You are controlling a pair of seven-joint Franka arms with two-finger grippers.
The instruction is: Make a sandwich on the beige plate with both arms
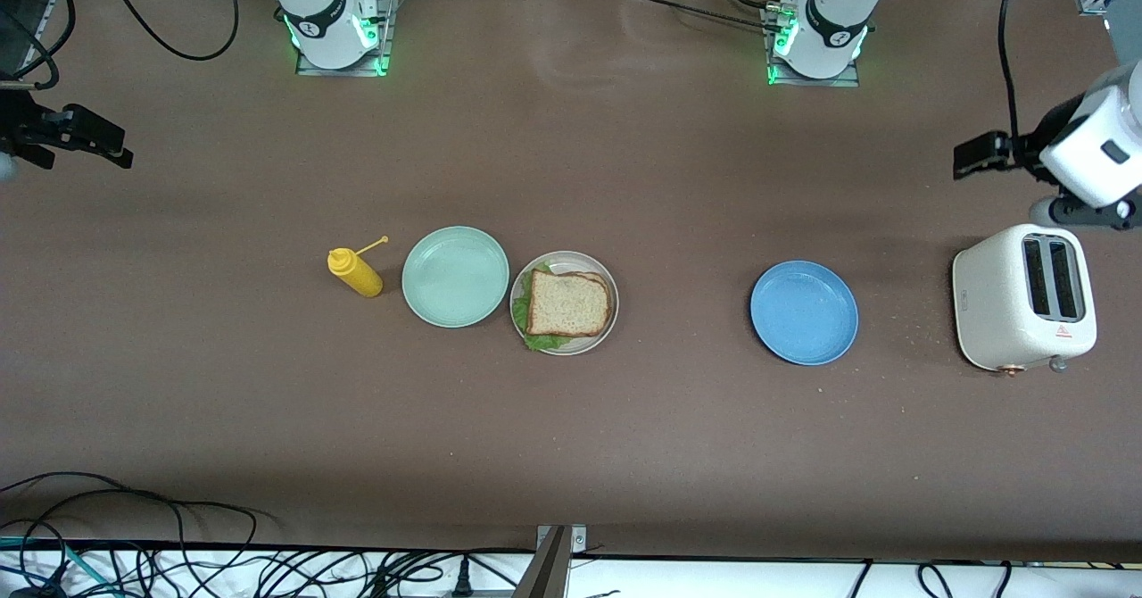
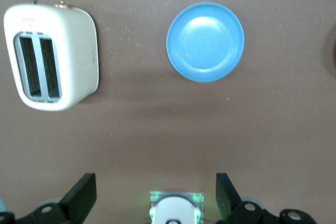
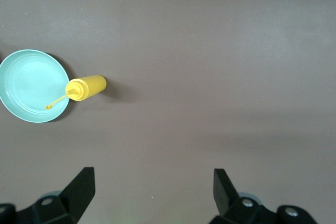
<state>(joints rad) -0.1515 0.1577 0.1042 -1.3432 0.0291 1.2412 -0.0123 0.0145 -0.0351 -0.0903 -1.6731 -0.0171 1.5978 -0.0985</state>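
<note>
One bread slice hides most lettuce (image 1: 538, 341); sandwich (image 1: 568, 303) apparently complete on beige plate (image 1: 608, 287).

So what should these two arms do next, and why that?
Probably nothing more than stay parked. The sandwich already sits assembled on the beige plate, lettuce peeking out under the top slice. The left gripper hangs open near the toaster, and the right gripper hangs open over the right arm's end of the table. Neither holds anything, so I see no step left.
</note>
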